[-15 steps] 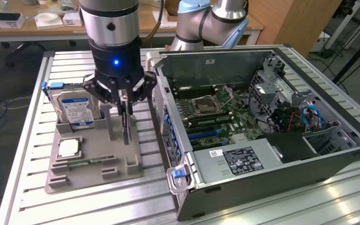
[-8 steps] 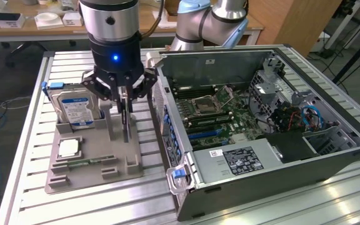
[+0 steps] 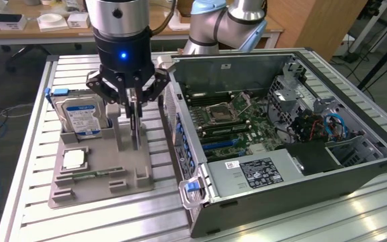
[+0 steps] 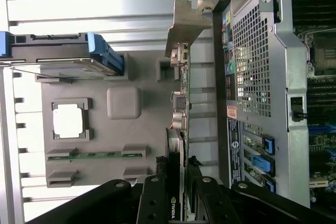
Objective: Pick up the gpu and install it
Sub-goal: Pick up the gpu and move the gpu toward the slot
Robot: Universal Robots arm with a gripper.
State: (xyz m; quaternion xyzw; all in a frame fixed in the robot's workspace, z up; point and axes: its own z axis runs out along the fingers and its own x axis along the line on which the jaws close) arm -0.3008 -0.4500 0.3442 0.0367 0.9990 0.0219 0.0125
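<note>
Gripper [image 3: 134, 101] clamps narrowly on the gpu [image 3: 137, 128], which stands on edge over the grey parts tray [image 3: 92, 196]. The card is between the hard drive [image 3: 79, 118] and the open computer case [image 3: 281, 201].

You cannot see the end of the gpu [image 4: 178, 100] that the jaws cover. Farther from the jaws, the hard drive [image 4: 58, 56] is cut off at the view's edge, and the power-supply label [image 3: 257, 171] is too small to read.

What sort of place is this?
Probably a robotics lab: a robot arm's claw grips the gpu at a grey parts holder, beside an open computer case on a slatted metal table, desks behind.
</note>
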